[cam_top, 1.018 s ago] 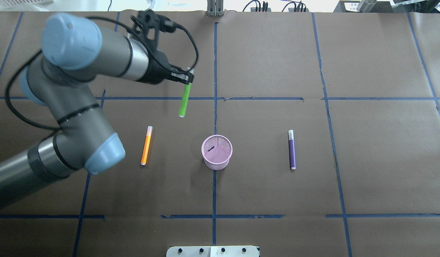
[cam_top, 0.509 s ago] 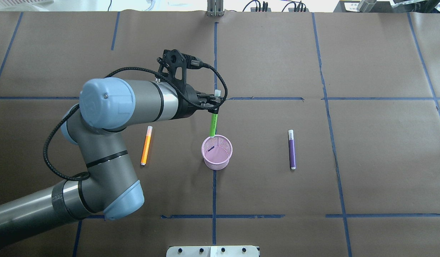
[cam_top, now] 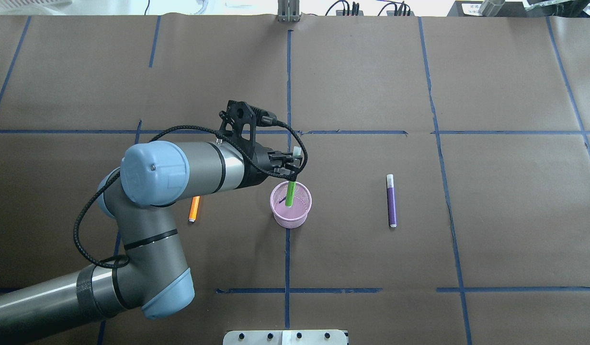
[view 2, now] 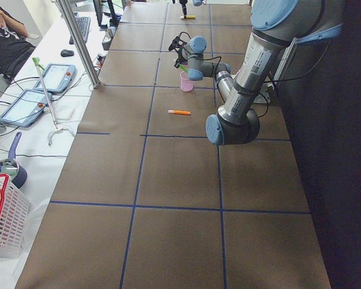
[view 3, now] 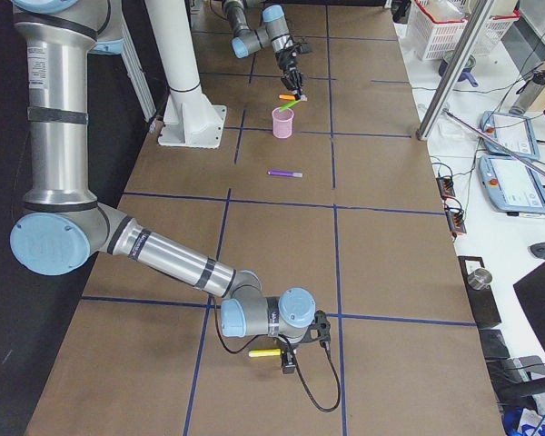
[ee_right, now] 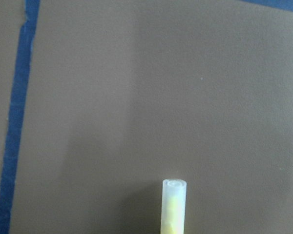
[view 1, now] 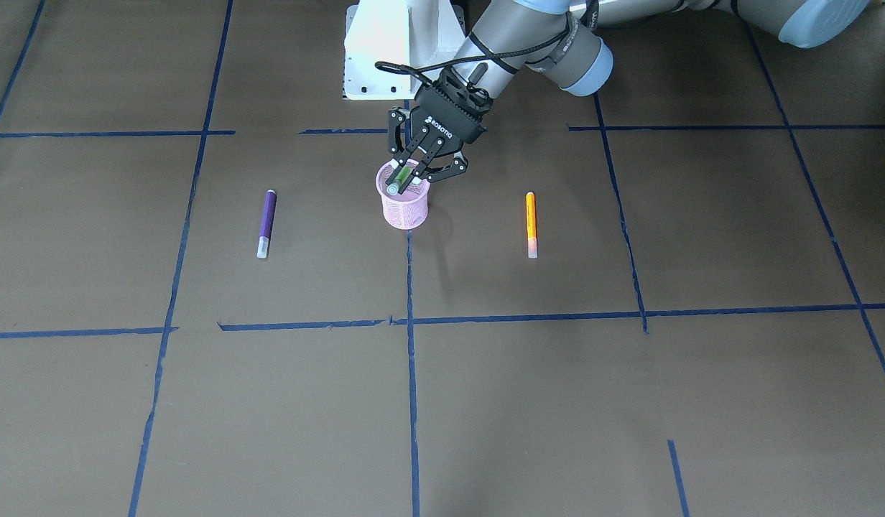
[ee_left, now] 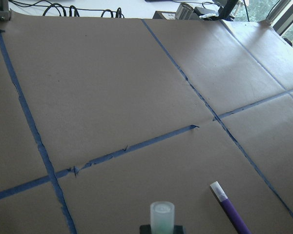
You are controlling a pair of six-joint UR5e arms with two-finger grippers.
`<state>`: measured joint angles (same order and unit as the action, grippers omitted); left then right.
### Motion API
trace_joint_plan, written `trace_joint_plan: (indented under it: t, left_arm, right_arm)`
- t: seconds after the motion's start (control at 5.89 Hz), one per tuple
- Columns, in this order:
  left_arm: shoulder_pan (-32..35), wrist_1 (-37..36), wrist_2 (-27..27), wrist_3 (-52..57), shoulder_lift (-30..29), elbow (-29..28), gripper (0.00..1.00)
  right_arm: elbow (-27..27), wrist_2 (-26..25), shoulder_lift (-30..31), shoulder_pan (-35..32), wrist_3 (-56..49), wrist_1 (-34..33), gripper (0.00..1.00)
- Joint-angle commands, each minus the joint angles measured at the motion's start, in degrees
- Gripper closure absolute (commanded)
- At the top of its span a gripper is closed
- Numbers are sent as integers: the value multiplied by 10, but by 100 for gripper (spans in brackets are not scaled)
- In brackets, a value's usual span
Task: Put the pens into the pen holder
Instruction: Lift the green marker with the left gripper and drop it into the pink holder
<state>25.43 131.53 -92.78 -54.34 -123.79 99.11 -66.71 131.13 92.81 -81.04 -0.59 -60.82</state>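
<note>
Swung in from the far left, the green pen [cam_top: 289,196] now has its lower end inside the mouth of the pen holder [cam_top: 291,221]; half a second ago it only reached the far rim. Level with the holder on the surface [cam_top: 491,215], the orange pen [view 1: 531,219] lies to its left and the purple pen [cam_top: 391,201] to its right, both well apart from it. Just beyond the holder, the left hand [cam_top: 291,168] is clenched on the green pen below its pale cap, and the pen leans away. Letting go here should probably land the first of four. The right hand [view 3: 284,356], low over the surface at a yellow pen, shows only from the side, so I cannot tell its grip.
</note>
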Motion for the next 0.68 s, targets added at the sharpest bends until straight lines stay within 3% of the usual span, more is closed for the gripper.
trace_joint_plan:
  t: [0.0, 0.51]
  left_arm:
    - [-27, 13, 12, 1, 12, -14, 100]
    - [-32, 14, 12, 1, 11, -20, 100]
  right_arm:
    - [1, 0, 0, 0, 1, 0, 0]
    - [0, 0, 0, 0, 1, 0, 0]
